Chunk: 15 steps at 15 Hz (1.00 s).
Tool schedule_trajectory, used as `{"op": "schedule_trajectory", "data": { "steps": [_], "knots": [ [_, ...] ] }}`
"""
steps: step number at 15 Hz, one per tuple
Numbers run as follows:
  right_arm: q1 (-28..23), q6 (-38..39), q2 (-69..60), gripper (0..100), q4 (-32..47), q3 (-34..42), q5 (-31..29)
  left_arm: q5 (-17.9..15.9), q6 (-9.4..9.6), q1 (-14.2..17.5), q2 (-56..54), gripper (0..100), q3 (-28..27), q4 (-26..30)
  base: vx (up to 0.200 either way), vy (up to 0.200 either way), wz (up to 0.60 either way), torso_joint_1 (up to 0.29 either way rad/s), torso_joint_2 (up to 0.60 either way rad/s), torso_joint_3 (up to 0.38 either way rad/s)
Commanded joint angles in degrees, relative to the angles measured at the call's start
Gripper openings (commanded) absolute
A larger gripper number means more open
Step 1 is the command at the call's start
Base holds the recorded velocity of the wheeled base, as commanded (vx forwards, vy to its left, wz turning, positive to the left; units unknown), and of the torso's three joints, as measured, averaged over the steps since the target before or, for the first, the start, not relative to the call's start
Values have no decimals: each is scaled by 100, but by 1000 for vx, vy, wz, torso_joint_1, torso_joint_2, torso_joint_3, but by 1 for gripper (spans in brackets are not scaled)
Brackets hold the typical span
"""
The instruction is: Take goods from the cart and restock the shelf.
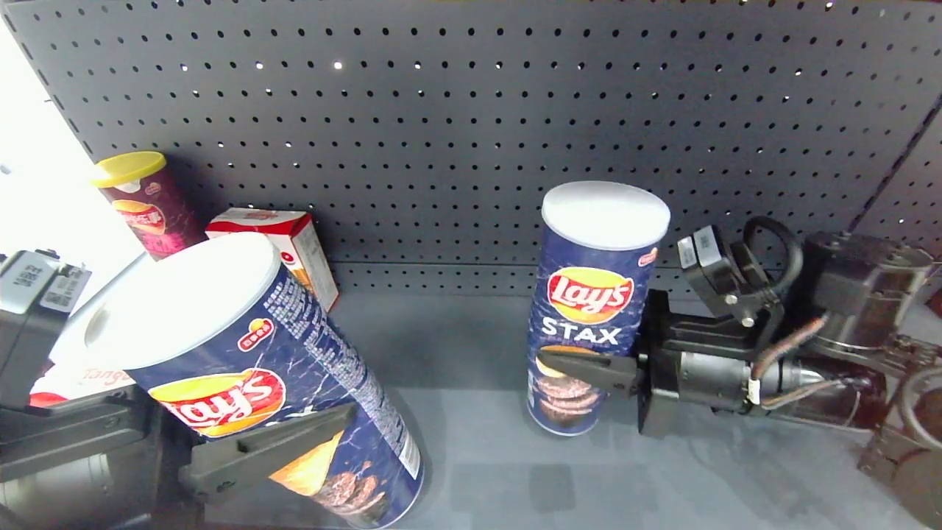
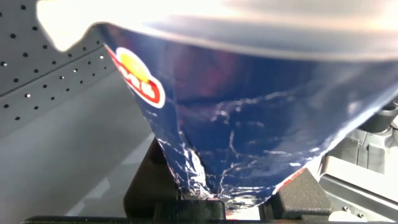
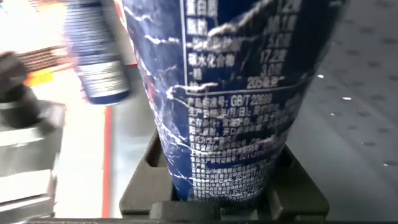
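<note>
**Grey shelf (image 1: pixel 471 471) partly stocked, both arms loaded**

A dark pegboard (image 1: pixel 471 110) backs the shelf. At its left rear, a purple can (image 1: pixel 147 202) with a yellow lid and a red-and-white box (image 1: pixel 283 235) are already stored. The upright can (image 1: pixel 592 294) is clamped low on its body by the right gripper (image 1: pixel 581 364), and its base is still off the shelf, probably on its way to be released standing. The tilted can (image 1: pixel 243 353) is gripped by the left gripper (image 1: pixel 246 434) at the near left and leans, seemingly not yet placed. Both cans are tall, dark blue and marbled, with white lids and a red-and-yellow emblem.
</note>
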Motion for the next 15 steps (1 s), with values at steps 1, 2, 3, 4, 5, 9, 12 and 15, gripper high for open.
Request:
{"op": "schedule_trajectory", "data": {
  "steps": [1, 2, 3, 4, 5, 9, 12, 15],
  "knots": [
    [403, 1, -529, 0, -130, 477, -177, 1, -2, -1, -1, 0, -4, 6, 0, 0, 0, 0, 0, 0],
    [429, -8, -503, 0, -306, 644, -265, 10, -2, -1, -1, 0, 23, -3, 0, 0, 0, 0, 0, 0],
    [473, 1, -459, 0, -473, 758, -283, 10, -2, -1, -1, 0, 40, -3, 0, 0, 0, 0, 0, 0],
    [500, -8, -415, 0, -552, 828, -292, 10, -2, -1, -1, 0, 40, -3, 0, 0, 0, 0, 0, 0],
    [500, 1, -318, 0, -666, 916, -362, 10, -2, -1, -1, 0, 49, -3, 0, 0, 0, 0, 0, 0],
    [570, 9, 121, 0, -1317, 1259, -441, 10, -2, -1, 8, 0, 40, 6, 0, 0, 0, 0, 0, 0],
    [579, 9, 376, 0, -1642, 1373, -441, 19, -11, 8, 8, 0, 49, 6, 0, 0, 0, 0, 0, 0],
    [570, 9, 420, 0, -1642, 1382, -432, 19, -11, 8, -1, 0, 84, 6, 0, 0, 0, 0, 0, 0]
  ]
}}
